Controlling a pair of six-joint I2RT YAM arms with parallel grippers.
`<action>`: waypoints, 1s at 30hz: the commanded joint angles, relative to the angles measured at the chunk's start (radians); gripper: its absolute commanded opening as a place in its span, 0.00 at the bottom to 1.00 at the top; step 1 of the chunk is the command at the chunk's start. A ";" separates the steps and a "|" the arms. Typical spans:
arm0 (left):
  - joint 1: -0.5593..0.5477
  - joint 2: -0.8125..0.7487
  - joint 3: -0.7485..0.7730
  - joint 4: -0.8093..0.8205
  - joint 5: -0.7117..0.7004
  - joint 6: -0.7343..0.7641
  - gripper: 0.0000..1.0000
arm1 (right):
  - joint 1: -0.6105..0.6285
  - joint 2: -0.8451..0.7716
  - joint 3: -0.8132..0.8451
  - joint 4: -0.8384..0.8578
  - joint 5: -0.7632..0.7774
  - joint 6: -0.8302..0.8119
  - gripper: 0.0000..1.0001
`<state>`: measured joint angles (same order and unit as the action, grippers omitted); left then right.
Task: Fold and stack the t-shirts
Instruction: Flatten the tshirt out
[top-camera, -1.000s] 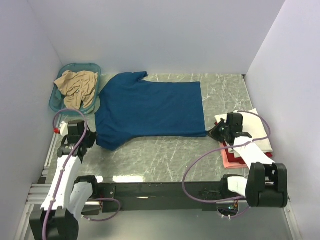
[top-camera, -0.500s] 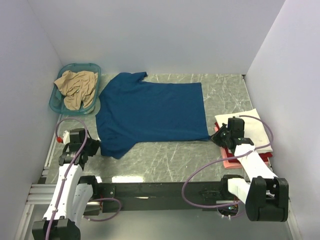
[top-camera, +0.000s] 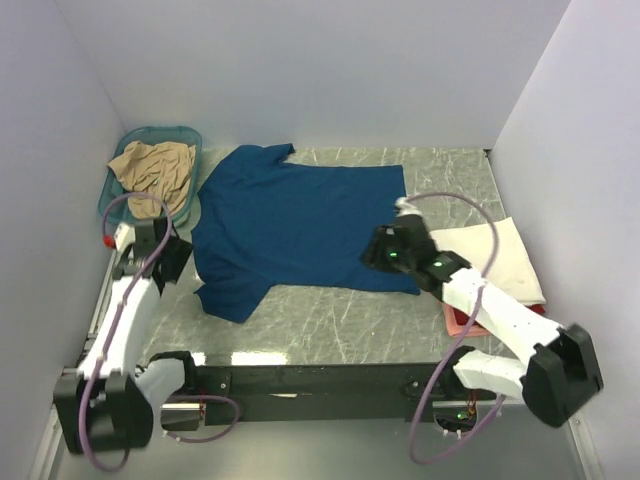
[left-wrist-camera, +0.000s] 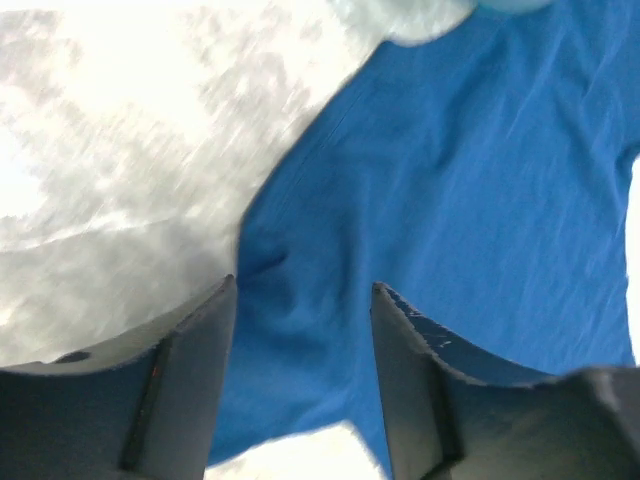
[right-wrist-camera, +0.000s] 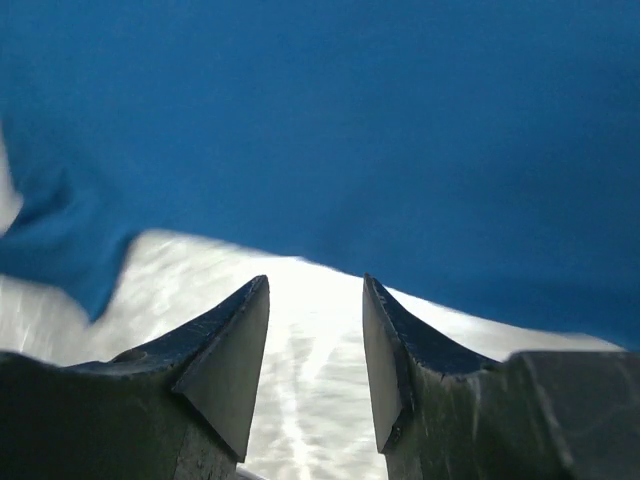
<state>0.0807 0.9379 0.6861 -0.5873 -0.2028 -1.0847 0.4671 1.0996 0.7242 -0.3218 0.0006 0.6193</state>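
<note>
The left gripper (left-wrist-camera: 302, 288) stands with its two dark fingers (left-wrist-camera: 190, 380) well apart and nothing clasped between them. Directly under and ahead of the tips lies the dark blue short-sleeved cotton t-shirt (left-wrist-camera: 480, 200). Its sleeve edge runs just to the gripper's left, where the pale grey-green marbled table (left-wrist-camera: 120, 150) begins.

From above, this gripper (top-camera: 178, 262) sits at the shirt's left sleeve. Farther beyond it, toward the back wall, a teal plastic basket (top-camera: 160, 130) holds a crumpled tan t-shirt (top-camera: 150, 170).

The right gripper (right-wrist-camera: 315, 281) is also parted, less widely, and holds nothing. Bare table shows in the gap between its fingers (right-wrist-camera: 230, 350). The blue shirt's edge lies just past the tips, with a loose corner of cloth off to the gripper's left.

In the overhead view, this gripper (top-camera: 378, 252) hangs over the near right part of the blue shirt (top-camera: 300, 225), close to the hem. The shirt is spread flat across the middle of the table (top-camera: 330, 320), collar toward the basket.

Behind the right gripper, along its own arm, a folded cream-white t-shirt (top-camera: 505, 260) rests on folded red and pink t-shirts (top-camera: 465, 322), apart from the blue one.
</note>
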 joint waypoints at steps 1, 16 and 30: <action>0.010 0.164 0.113 0.055 -0.038 0.035 0.58 | 0.172 0.083 0.098 0.101 0.065 -0.015 0.49; 0.010 0.666 0.309 0.204 0.071 0.137 0.29 | 0.711 0.719 0.599 0.221 0.173 -0.228 0.49; 0.010 0.845 0.412 0.130 -0.033 0.192 0.11 | 0.843 0.948 0.735 0.202 0.196 -0.313 0.54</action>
<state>0.0868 1.7535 1.0534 -0.4358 -0.1841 -0.9249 1.2934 2.0418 1.4288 -0.1356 0.1688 0.3378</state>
